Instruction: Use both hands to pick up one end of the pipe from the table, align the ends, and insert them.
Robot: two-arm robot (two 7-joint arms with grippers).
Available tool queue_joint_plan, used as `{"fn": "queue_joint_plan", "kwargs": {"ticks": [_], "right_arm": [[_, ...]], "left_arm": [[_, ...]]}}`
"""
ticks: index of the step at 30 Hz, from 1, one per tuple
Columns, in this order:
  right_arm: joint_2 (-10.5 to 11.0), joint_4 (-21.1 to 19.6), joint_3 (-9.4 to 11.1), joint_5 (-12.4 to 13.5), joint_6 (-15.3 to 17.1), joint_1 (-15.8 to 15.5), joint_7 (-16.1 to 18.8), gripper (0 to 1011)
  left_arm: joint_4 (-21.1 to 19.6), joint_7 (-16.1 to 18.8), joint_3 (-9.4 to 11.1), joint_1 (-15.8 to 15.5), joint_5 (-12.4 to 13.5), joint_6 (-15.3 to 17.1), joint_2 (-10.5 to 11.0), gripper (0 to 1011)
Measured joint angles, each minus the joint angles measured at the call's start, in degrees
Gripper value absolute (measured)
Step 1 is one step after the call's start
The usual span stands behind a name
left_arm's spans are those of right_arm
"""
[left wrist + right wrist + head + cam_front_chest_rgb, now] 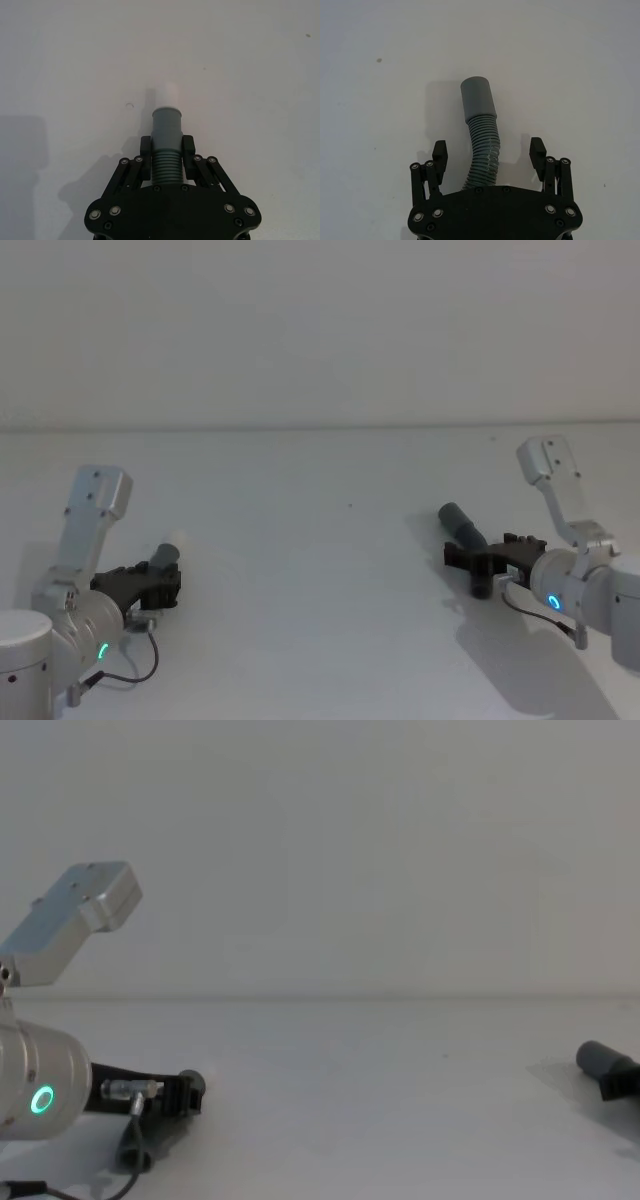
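Note:
On the left of the white table [320, 500], my left gripper [160, 582] [167, 146] is shut on the dark grey corrugated pipe just behind its grey cuff [166, 127]. The cuff's narrower white tip [168, 94] sticks out past the fingers. My right gripper [497, 552] [488, 150] is on the right and stands open, its fingers apart on either side of the pipe's ribbed part [484, 152]. The plain wider sleeve [477, 99] [460, 522] points away beyond the fingertips. The pipe's middle is hidden behind the grippers.
A thin black cable [140, 665] loops beside my left wrist. The table's far edge [320, 428] meets a plain wall. In the chest view the left gripper [185, 1092] sits low at the left and the sleeve [600, 1062] at the right edge.

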Motion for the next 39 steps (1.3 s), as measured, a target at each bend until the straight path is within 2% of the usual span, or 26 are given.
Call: {"fn": "queue_joint_plan", "kwargs": {"ticks": [3,7,28,34,39], "right_arm": [[0.0,0.0,0.0,-0.1,0.0,0.0,0.0,994],[0.0,0.0,0.0,-0.2,0.1,0.0,0.1,926],[-0.1,0.0,-0.1,-0.4,0.2,-0.1,0.2,252],[-0.1,0.0,-0.1,-0.4,0.2,-0.1,0.2,206],[-0.1,0.0,-0.1,-0.4,0.2,-0.1,0.2,205]], "left_arm": [[0.0,0.0,0.0,0.0,0.0,0.0,0.0,329],[0.0,0.0,0.0,0.0,0.0,0.0,0.0,329],[0.0,0.0,0.0,0.0,0.0,0.0,0.0,329],[0.0,0.0,0.0,0.0,0.0,0.0,0.0,329],[0.0,0.0,0.0,0.0,0.0,0.0,0.0,329]]}}
